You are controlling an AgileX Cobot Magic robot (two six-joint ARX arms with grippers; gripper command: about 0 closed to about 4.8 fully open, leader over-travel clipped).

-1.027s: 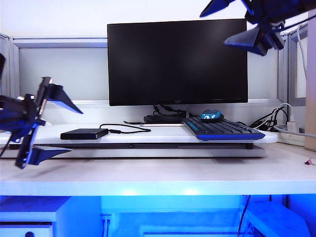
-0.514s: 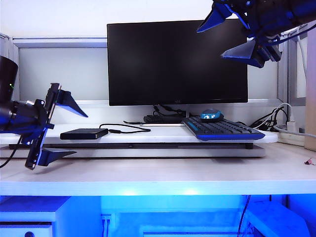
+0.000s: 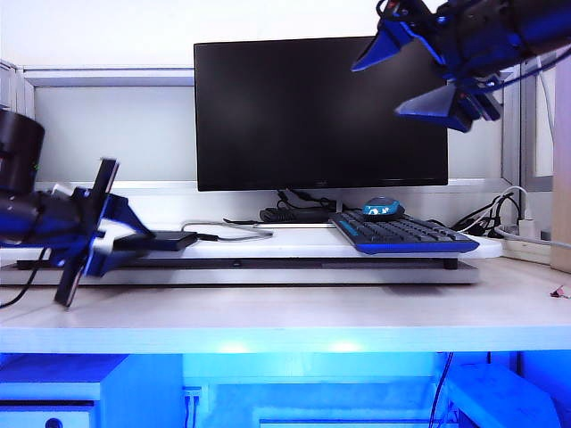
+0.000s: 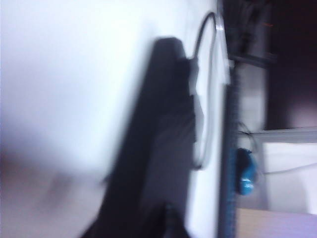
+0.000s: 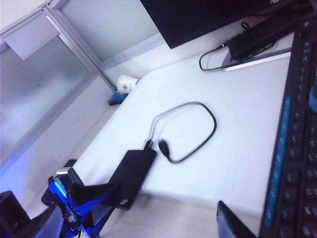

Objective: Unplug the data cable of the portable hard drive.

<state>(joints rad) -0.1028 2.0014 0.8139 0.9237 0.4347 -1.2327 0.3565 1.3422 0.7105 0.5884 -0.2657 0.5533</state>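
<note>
The portable hard drive (image 3: 165,241) is a flat black slab lying at the left end of the white raised shelf (image 3: 294,242), its near end hanging over the shelf edge. The thin black data cable (image 3: 234,234) is plugged into its far end. In the right wrist view the cable (image 5: 204,130) curls in a loop beside the drive (image 5: 134,168), its free plug (image 5: 163,147) resting close by. My left gripper (image 3: 141,239) is closing on the drive's overhanging end, one blue finger (image 5: 101,194) over it. The left wrist view is blurred, with the drive (image 4: 166,124) across its middle. My right gripper (image 3: 426,78) hangs open high before the monitor.
A black monitor (image 3: 321,111) stands at the back, with a coiled cord (image 5: 257,37) on its base. A black-and-blue keyboard (image 3: 401,236) and a blue mouse (image 3: 382,208) lie on the shelf's right. A power strip with plugs (image 3: 526,236) sits far right. A white cup (image 5: 128,84) stands by the partition.
My left gripper has moved right to the drive and its jaws have narrowed from wide open onto the drive's end. The right gripper has drifted slightly left, still open.
</note>
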